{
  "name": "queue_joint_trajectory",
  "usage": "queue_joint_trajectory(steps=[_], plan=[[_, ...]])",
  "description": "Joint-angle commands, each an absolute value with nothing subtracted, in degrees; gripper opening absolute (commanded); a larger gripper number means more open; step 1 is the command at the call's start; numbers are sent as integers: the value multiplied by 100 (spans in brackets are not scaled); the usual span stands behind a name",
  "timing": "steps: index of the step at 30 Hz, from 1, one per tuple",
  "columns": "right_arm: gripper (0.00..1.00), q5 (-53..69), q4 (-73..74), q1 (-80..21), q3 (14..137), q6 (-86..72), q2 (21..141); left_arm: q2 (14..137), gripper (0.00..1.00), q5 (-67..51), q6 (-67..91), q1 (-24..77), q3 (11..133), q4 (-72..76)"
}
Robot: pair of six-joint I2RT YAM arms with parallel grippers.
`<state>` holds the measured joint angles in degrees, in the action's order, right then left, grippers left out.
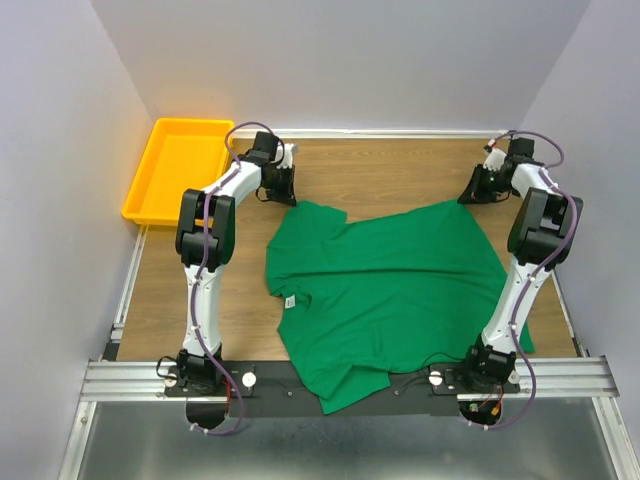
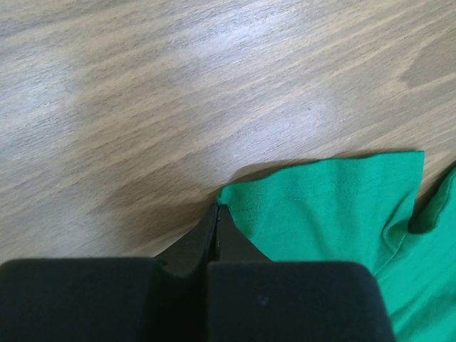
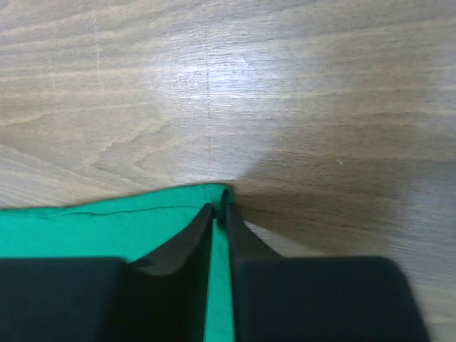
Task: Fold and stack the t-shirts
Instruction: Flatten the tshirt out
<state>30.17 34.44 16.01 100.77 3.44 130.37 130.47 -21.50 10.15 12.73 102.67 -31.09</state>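
L gripper [image 2: 217, 209] + R gripper [image 3: 219, 208] pinch tee [image 1: 390, 290] corners — wood table [image 1: 390, 170], pale walls [image 1: 350, 60].

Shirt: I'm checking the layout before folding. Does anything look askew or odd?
Yes. The shirt lies skewed and rumpled on the table, and its near end spills past the front edge onto the black base bar.
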Motion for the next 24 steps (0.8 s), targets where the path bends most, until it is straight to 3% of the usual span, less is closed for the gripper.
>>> queue_joint_trajectory(steps=[1,4,8,16,20,24], plan=[[13,3050,3700,1617,9914,422,12973,12999,0,-2109,1046,1230,10169,-3138],[1,3225,3683,1617,9940,422,12868,12929,0,-2118,1081,1230,10169,-3077],[1,3602,3586,1626,9573,527,12499,12631,0,-2171,1186,1222,9985,-2770],[1,4060,2971,1652,7990,949,9855,11076,0,-2320,1301,1213,8835,-1541],[1,4131,2979,1644,8164,976,8773,9995,0,-2312,1450,1213,8587,-1012],[1,4245,3006,1652,9244,756,8183,8853,0,-2303,1608,1230,8832,-581]])
